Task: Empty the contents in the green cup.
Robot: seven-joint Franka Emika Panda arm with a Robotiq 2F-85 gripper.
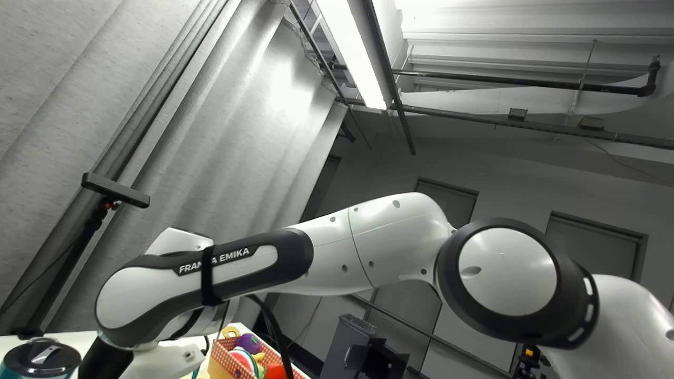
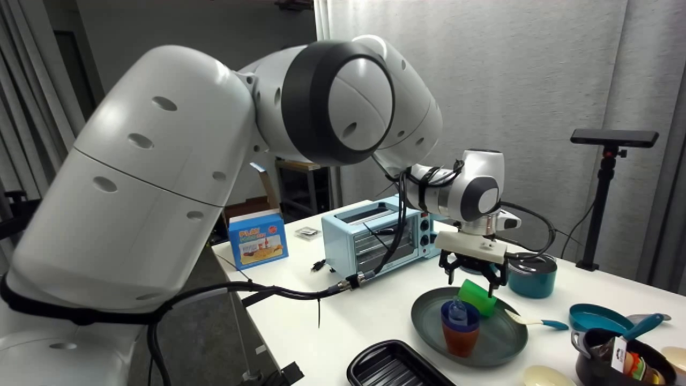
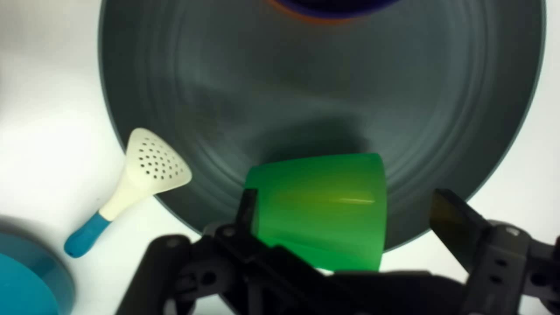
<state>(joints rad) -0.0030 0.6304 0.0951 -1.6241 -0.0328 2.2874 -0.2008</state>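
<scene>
A green cup (image 2: 477,298) lies on its side on the far part of a dark grey round plate (image 2: 429,316). It also shows in the wrist view, with its wider end to the right; its inside is hidden. My gripper (image 3: 345,192) is open and empty above the green cup, one finger over the cup's narrow end and the other beyond its wide end. The same gripper (image 2: 471,288) shows in an exterior view. A blue cup (image 2: 472,317) sits inside an orange cup (image 2: 460,340), upright on the plate, with a clear object (image 2: 457,311) in it.
A white slotted spatula (image 3: 153,164) with a blue handle rests on the plate's rim. A teal pot (image 2: 531,281) and light-blue toaster oven (image 2: 343,246) stand behind. A black ridged tray (image 2: 396,367), teal pan (image 2: 597,319) and black pot (image 2: 595,364) lie nearer.
</scene>
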